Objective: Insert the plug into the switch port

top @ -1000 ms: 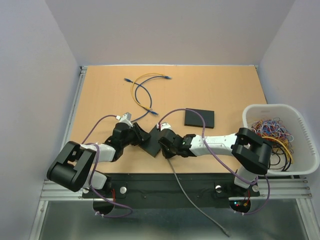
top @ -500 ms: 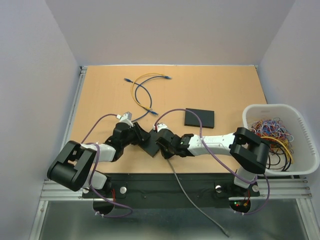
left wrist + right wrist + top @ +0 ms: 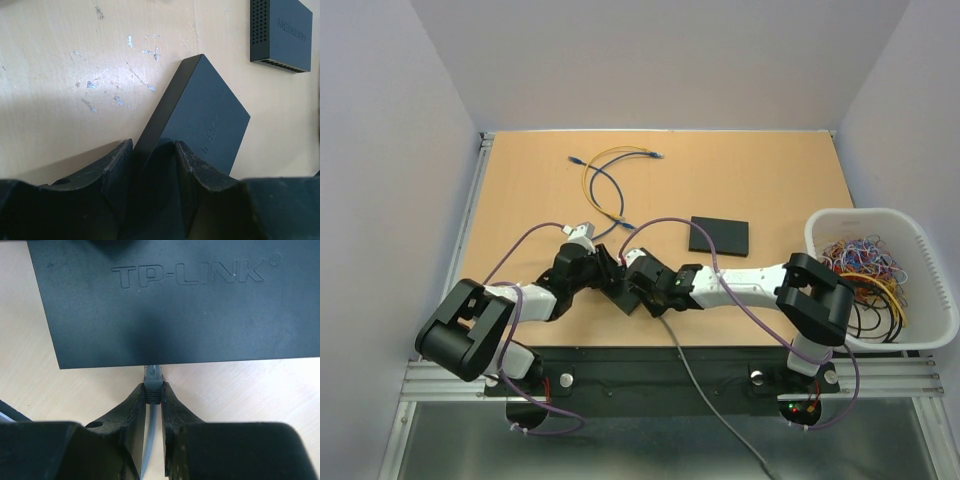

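**A:** What changed just now?

**B:** On the table [image 3: 770, 170], the switch [image 3: 619, 288] sits toward 6 o'clock. The left gripper [image 3: 152, 150] clamps its end. The right gripper [image 3: 153, 390], pinching the plug [image 3: 153, 375] narrowly, has crept toward 10 o'clock.

**A:** Meaning?

**B:** The plug tip now meets the switch's edge. I judge the insertion is beginning, not finished.
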